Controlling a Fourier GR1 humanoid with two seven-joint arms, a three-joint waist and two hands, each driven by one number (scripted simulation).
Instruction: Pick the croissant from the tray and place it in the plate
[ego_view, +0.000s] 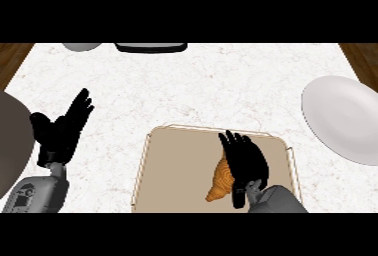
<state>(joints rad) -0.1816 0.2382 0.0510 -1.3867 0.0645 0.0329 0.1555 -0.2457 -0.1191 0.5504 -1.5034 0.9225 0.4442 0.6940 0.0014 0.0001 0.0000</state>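
Observation:
A golden-brown croissant (220, 181) lies on the tan tray (170, 170) in the lower middle of the head view. My right hand (244, 157) hangs over the tray with its fingers straight and pointing away, covering the croissant's right side; its thumb reaches down beside the pastry. Whether the hand touches the croissant I cannot tell. The white plate (343, 117) sits at the right edge of the counter, apart from the tray. My left hand (63, 127) rests open at the left, fingers up, away from both.
The tray's raised rim (214, 129) borders the croissant on all sides. A dark rectangular object (150, 47) and a grey round object (81, 46) sit at the counter's far edge. A large grey rounded shape (11, 145) fills the left edge. Wooden floor shows at the far corners.

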